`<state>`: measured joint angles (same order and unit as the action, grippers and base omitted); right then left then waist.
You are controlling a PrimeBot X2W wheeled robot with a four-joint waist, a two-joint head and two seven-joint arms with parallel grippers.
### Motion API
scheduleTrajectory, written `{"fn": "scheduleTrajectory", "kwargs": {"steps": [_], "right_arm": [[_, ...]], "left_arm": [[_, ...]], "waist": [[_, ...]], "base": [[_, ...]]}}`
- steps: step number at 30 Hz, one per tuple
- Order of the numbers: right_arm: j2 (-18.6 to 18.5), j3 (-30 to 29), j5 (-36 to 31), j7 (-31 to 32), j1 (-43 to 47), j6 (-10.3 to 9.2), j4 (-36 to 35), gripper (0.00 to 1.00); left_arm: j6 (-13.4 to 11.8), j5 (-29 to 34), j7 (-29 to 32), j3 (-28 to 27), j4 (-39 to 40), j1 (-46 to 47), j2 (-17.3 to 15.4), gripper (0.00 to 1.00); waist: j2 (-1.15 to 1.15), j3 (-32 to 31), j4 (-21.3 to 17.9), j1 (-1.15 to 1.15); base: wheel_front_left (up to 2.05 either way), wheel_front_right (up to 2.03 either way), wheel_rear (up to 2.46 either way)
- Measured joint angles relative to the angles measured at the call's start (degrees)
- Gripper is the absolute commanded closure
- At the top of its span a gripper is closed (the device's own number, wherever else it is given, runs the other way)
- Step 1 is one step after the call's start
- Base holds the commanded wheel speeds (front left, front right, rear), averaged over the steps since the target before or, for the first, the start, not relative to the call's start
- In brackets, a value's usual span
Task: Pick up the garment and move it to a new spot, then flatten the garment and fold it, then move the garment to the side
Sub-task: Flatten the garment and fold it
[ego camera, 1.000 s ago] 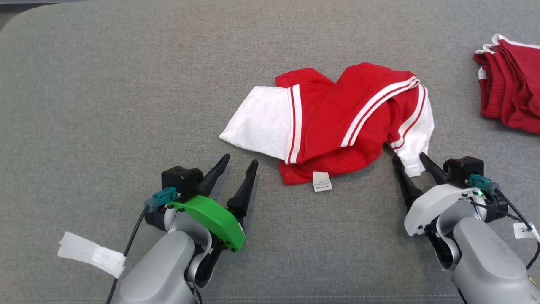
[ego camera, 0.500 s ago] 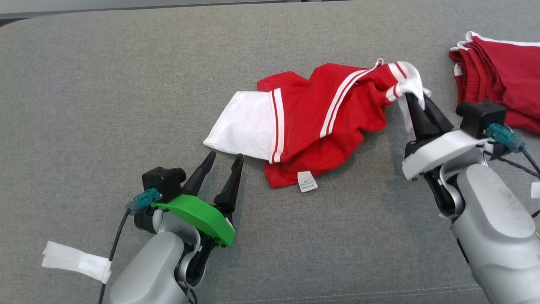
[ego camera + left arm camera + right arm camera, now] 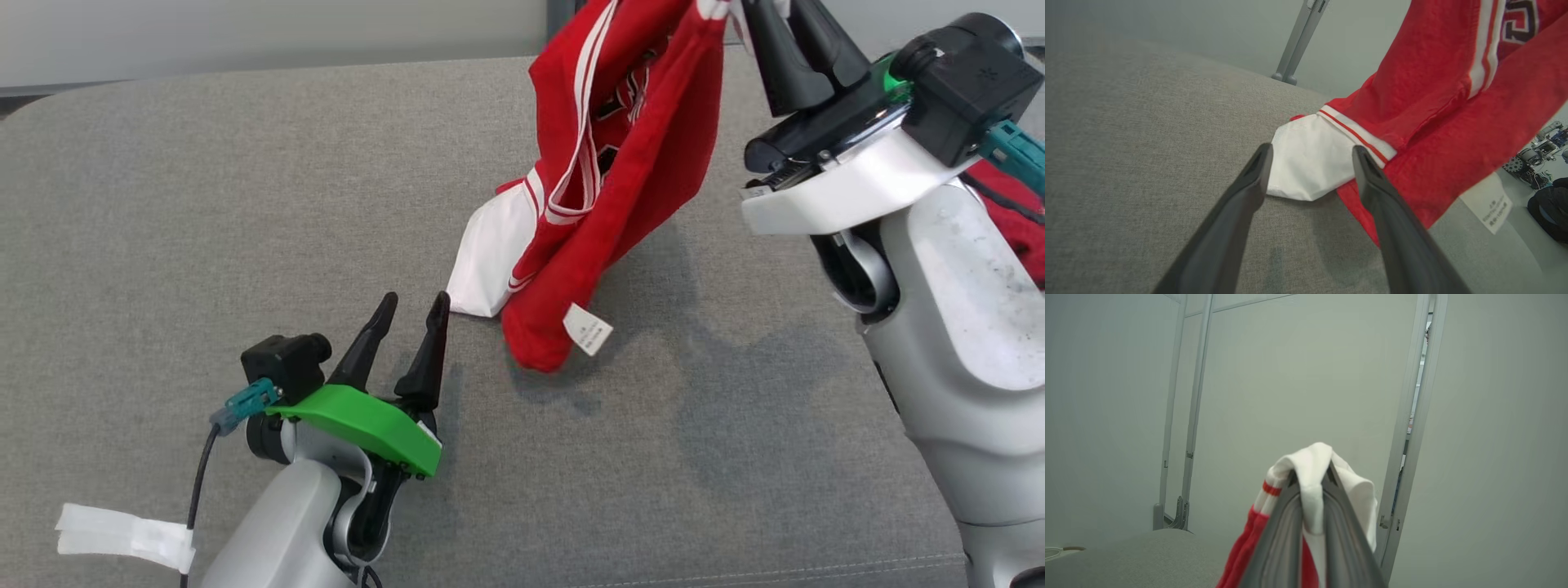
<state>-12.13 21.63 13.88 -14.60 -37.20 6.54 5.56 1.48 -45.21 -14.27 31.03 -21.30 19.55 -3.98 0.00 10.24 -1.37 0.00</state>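
We held the garment aloft at one o'clock, our right gripper clamped on its white edge, its lower end touching the counter; our left gripper gaped empty at seven o'clock.

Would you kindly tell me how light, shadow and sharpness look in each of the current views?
Head view: soft even light, no glare; the lifted garment throws a faint shadow on the grey cushion. Left wrist view: wide-angle stretch makes the left claw loom large. Right wrist view: the right claw, shut on the garment, is blurred close to the lens.
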Motion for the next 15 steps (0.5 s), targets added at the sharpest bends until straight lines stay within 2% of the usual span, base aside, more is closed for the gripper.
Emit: {"fn": "scheduleTrajectory", "kwargs": {"steps": [6,10,13,15], "right_arm": [[2.3,6.2,-0.8,0.0,-4.3,0.52,-2.9,1.00],[3.8,9.7,-1.8,2.2,-8.8,0.53,-3.7,1.00],[4.8,9.9,-1.9,4.0,-11.0,0.53,-3.4,1.00],[4.7,7.9,-2.2,5.6,-12.2,0.38,-2.2,1.00]], "left_arm": [[0.0,0.0,0.0,-3.6,2.8,-2.0,0.7,0.00],[0.0,0.0,0.0,-5.1,3.9,-2.3,1.0,0.00],[-0.1,0.1,0.0,-6.3,5.0,-3.1,1.1,0.00],[-0.6,0.1,0.0,-7.3,5.6,-3.5,1.1,0.00]], "waist": [[0.00,-2.0,0.7,0.00],[0.00,-2.7,1.9,0.00],[0.00,-3.1,3.0,0.00],[0.00,-3.3,3.8,0.00]], "base": [[0.00,0.00,0.00],[0.00,0.00,0.00],[0.00,0.00,0.00],[0.00,0.00,0.00]]}}
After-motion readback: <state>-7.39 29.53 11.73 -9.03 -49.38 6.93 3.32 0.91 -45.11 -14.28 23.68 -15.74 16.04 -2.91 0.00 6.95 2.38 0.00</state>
